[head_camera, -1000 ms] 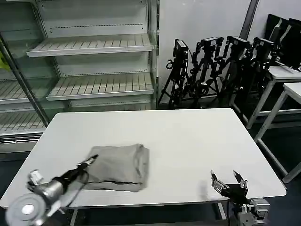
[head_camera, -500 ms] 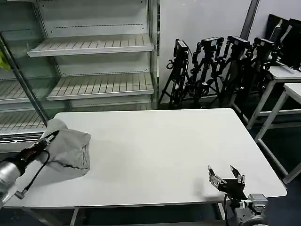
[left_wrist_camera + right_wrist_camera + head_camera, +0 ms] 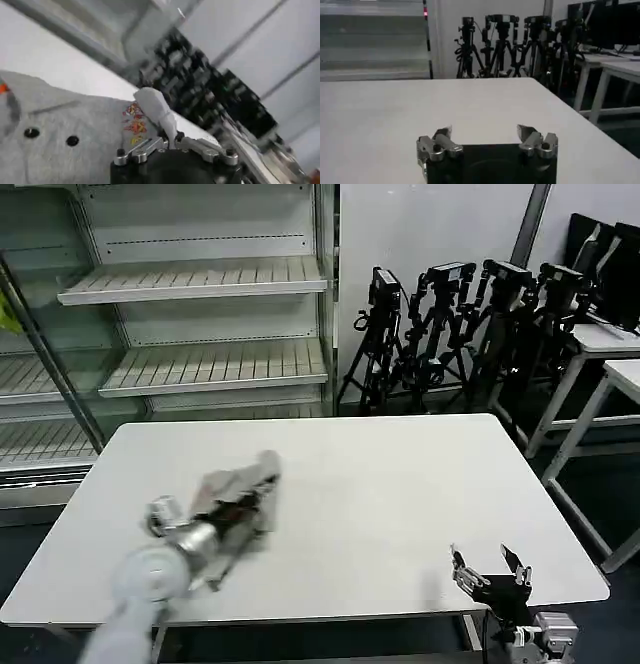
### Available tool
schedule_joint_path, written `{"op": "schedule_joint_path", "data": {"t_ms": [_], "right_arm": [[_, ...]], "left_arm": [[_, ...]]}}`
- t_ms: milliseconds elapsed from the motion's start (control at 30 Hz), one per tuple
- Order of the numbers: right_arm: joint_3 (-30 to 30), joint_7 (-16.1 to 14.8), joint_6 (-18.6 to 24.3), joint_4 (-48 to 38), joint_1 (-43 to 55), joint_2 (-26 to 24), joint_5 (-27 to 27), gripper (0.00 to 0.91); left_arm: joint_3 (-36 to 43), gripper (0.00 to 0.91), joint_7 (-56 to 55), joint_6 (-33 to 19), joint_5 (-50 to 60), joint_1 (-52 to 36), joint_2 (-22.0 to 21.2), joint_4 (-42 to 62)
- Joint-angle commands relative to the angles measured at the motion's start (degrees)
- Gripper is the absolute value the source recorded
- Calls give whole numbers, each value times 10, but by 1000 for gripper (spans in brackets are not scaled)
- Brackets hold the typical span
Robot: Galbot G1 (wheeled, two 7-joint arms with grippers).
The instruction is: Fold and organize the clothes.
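Note:
The clothes point(image 3: 240, 484) are a bunched light grey top on the left half of the white table point(image 3: 400, 484). My left gripper point(image 3: 238, 506) is shut on a fold of this fabric, arm reaching in from the front left. In the left wrist view the grey clothes point(image 3: 75, 135) spread beyond the jaws, with a small multicolour print, two dark dots and an orange-red patch at the edge. A pinched white-grey peak of cloth rises between the left gripper point(image 3: 170, 142) fingers. My right gripper point(image 3: 490, 567) stands open and empty at the table's front right, also seen as the right gripper point(image 3: 485, 137).
Empty metal shelving point(image 3: 200, 314) stands behind the table on the left. Black tripods point(image 3: 460, 324) crowd the back right. Further white tables point(image 3: 610, 354) stand at the far right. The table's middle and right are bare white surface.
My left arm swung the clothes from the table's far left edge back toward the left-centre. The cloth is more bunched now. The right gripper has barely moved.

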Motion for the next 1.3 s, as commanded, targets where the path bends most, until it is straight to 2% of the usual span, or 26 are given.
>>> {"op": "schedule_joint_path", "data": {"t_ms": [33,67,100,133,167,267,400,500,667,833,867,1000,1200,1300], "right_arm": [[2,0,4,-1,-21,10,-17,907],[1,0,4,-2,-19,11,-17,907],[0,0,4,-3,-19,11,-17,907],[-1,0,3,-3,-16,12,-17,907],[-3,0,2,-4,-14,12,-17,907],[-7,1,0,-6,-7,12,-17,907],[-9,1,-2,-4,-4,10,-17,907],[-9,1,-2,1,-3,8,-18,907],[-9,0,2,9,-1,8,-26,907],[-12,-1,17,18,2,4,-46,907],[-14,-2,26,18,5,3,-60,907],[-21,-4,65,19,10,5,-103,907],[-29,-1,105,17,7,9,-127,907],[-32,0,114,18,6,11,-127,907]], "left_arm": [[226,20,-17,-1,129,-149,-193,192],[227,20,-17,-1,132,-150,-193,198],[227,71,-18,-1,133,-151,-191,201],[225,383,-18,0,132,-151,-189,199],[222,907,-16,-1,131,-150,-188,195],[193,907,-10,-3,129,-150,-185,174],[160,907,-10,-46,128,-159,-175,157],[146,907,-1,-97,127,-154,-153,128],[128,907,25,-133,157,-110,-113,51],[87,907,31,-157,265,-24,-67,-43],[77,907,37,-171,284,-11,-56,-60],[-3,907,71,-251,492,121,-21,-121],[-94,907,93,-322,661,295,-39,-180],[-106,907,102,-336,730,342,-49,-196]]}}
